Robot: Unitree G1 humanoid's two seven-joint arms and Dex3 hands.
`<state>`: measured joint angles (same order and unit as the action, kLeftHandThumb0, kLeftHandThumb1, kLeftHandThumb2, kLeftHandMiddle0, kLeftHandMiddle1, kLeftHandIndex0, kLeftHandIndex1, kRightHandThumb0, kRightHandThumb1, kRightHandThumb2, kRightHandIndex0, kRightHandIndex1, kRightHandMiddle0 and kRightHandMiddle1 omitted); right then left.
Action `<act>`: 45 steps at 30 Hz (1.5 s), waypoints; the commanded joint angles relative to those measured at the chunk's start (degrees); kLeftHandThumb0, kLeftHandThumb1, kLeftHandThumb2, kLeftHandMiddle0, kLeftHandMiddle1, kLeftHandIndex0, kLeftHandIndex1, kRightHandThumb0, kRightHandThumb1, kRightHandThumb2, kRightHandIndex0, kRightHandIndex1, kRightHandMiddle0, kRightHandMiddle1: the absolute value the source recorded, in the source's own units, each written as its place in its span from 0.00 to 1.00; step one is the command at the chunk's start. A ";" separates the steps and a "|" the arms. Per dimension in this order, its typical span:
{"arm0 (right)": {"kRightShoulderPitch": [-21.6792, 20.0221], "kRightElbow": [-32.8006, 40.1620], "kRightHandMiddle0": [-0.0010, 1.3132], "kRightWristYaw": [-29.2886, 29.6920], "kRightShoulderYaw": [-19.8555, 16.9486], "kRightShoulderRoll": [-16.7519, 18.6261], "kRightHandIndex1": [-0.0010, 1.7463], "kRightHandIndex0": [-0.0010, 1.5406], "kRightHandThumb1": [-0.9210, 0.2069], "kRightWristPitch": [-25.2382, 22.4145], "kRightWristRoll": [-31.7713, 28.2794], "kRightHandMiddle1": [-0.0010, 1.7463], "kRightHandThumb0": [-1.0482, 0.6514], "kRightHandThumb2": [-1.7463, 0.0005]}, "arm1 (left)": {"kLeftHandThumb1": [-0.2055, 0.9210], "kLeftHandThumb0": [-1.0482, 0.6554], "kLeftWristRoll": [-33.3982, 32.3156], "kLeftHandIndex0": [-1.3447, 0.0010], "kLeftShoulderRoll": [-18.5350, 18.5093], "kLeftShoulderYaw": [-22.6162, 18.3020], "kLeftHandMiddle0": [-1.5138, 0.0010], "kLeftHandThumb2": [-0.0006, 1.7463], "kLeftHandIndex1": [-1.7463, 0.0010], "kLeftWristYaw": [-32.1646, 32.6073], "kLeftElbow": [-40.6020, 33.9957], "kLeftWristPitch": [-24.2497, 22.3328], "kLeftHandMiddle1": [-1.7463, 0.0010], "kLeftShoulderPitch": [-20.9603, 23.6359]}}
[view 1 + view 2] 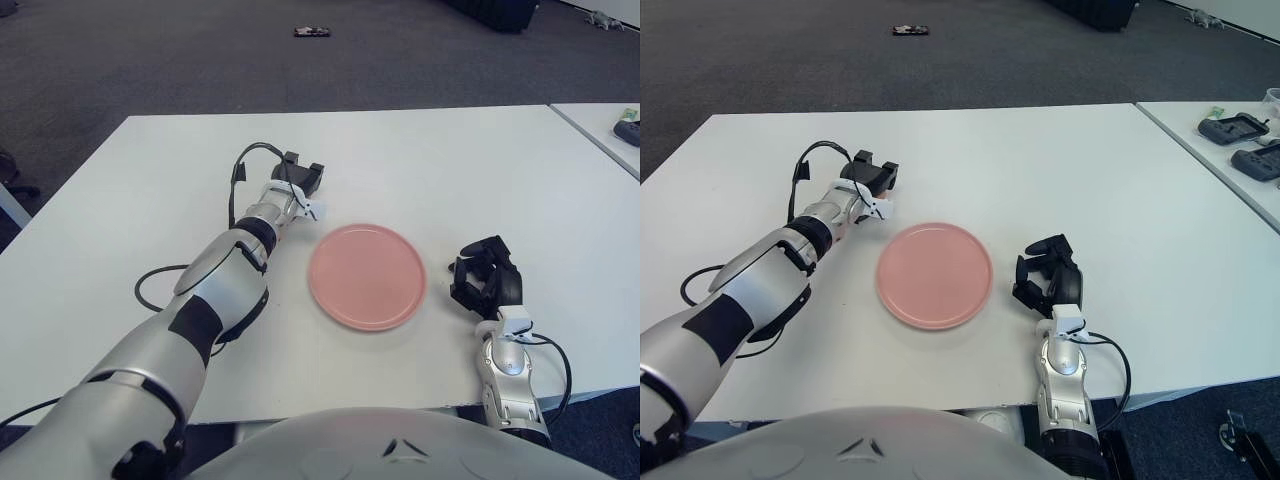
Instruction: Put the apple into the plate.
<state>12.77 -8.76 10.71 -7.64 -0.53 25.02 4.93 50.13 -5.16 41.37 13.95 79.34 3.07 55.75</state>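
Hiding most of the apple is the left hand (298, 182): the right eye view shows only a reddish sliver of the fruit at that hand. The rest of it sits unseen under or within that hand. Whether the hand is clenched on anything or released cannot be told, since only its dark back and a white clip show from the head camera.

The left hand is over the white table (150, 170), just beyond the upper left edge of the pink plate (367, 276) and apart from its rim. Its silver forearm runs back toward the robot's body at the lower left. A black cable (243, 160) arches up from the wrist.

The plate lies flat near the middle of the table, between the two hands. The right hand (487, 280) shows just to the right of the plate, its black fingers (1032, 290) curled in and holding nothing.

Farther right stands a second table (1200, 110) bearing dark devices (1238, 128). A small dark object (313, 32) lies on the grey carpet beyond the table.
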 commanded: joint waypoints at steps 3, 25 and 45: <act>-0.24 -0.09 0.31 -0.06 -0.36 -0.19 0.83 0.37 0.31 0.42 -0.36 1.00 0.38 0.43 | 0.12 0.61 0.50 0.50 -0.90 0.30 0.36 0.97 0.00 1.87 0.46 0.12 0.11 -0.68; -0.93 -1.26 0.31 -0.24 -0.62 -0.17 0.83 0.37 0.30 0.41 -0.93 1.00 0.38 0.43 | 0.11 0.61 -3.98 0.50 -1.87 -4.45 0.37 0.98 0.00 1.66 0.17 3.77 0.08 -1.59; -1.37 -1.68 0.30 -0.04 -0.59 -0.67 0.83 0.38 0.29 0.19 -0.41 1.00 0.38 0.44 | 0.09 0.62 -13.56 0.48 -2.05 -14.71 0.36 1.00 0.00 -1.20 -0.80 5.36 0.07 -0.70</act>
<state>12.22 -9.71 10.55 -7.93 -0.72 25.68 4.20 38.19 -6.81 28.33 14.14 79.22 7.74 54.02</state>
